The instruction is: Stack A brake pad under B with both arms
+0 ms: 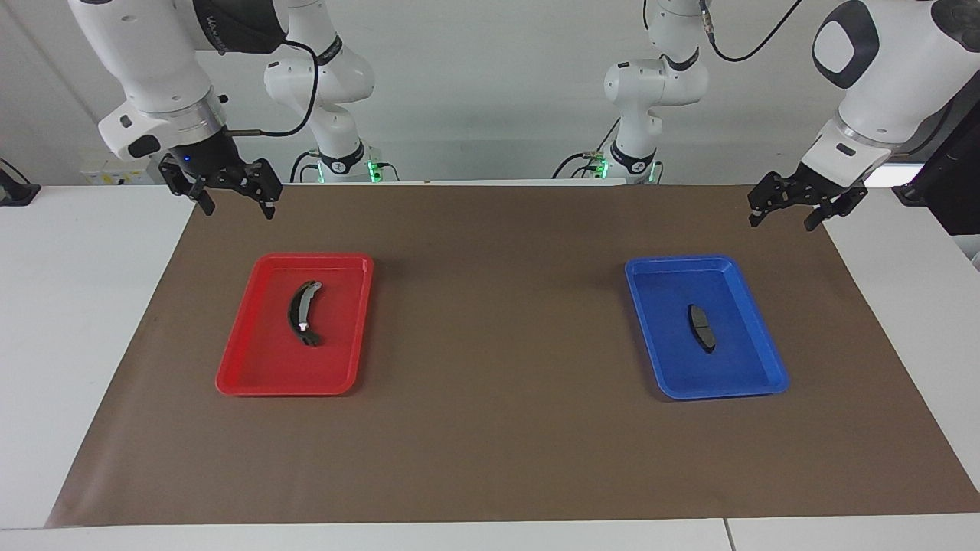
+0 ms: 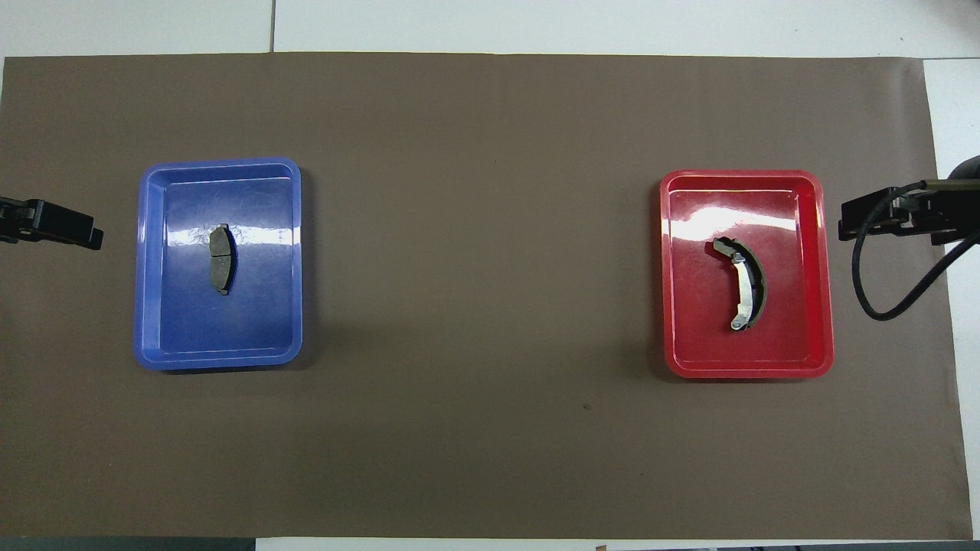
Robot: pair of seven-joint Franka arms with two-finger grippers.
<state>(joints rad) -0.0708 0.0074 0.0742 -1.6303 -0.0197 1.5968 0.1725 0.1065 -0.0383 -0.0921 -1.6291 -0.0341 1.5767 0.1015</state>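
Brown paper point(image 1: 498, 428) covers the white table point(image 1: 69, 321), with two trays well apart on it and bare mat between them. A brake pad point(image 1: 701, 327) lies flat in the blue tray point(image 1: 769, 360) toward the left arm's end; B point(image 1: 302, 312) lies curved in the red tray point(image 1: 245, 367) toward the right arm's end. Both tray rims stand low and nothing crowds them. Left gripper point(image 1: 788, 214) hangs over the mat's corner, jaws spread wide and empty, apart from the blue tray. Right gripper point(image 1: 237, 205) hangs likewise over the other corner, wide and empty, apart from the red tray.
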